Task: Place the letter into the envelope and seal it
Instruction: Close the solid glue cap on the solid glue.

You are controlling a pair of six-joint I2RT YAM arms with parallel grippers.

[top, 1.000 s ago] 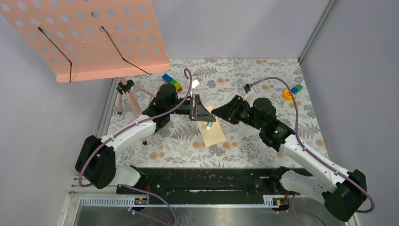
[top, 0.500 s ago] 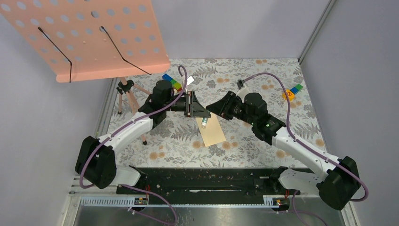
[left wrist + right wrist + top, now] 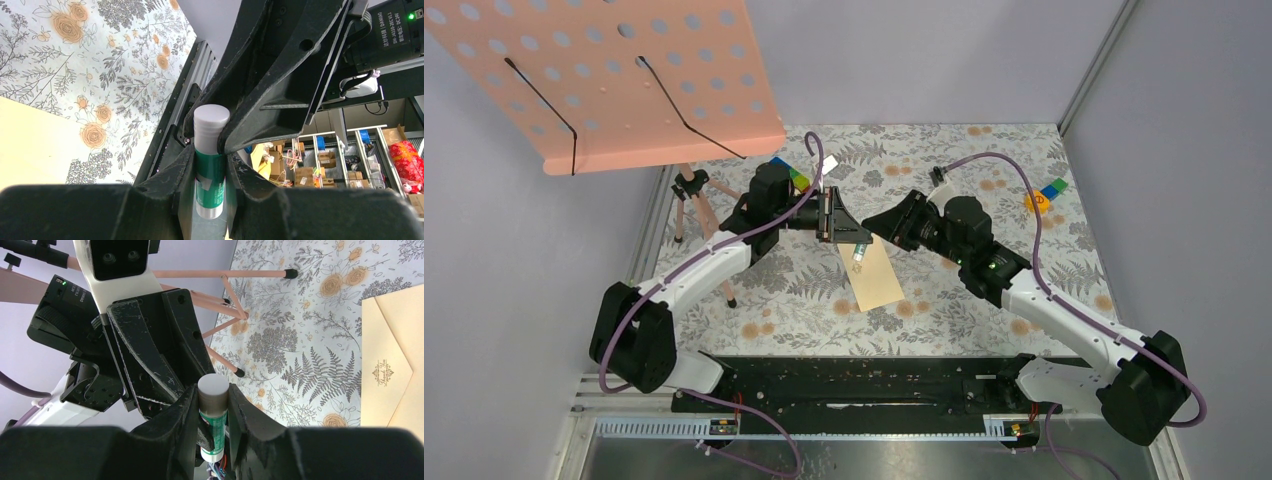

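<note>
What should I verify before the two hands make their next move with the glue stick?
1. The left hand shut on the glue stick: ok.
2. The right hand shut on the same stick: ok.
3. The cap off: not ok, it is on.
4. The envelope flat on the table: ok.
5. The letter inside it: cannot tell, no separate sheet shows.
6. The flap sealed: cannot tell.
</note>
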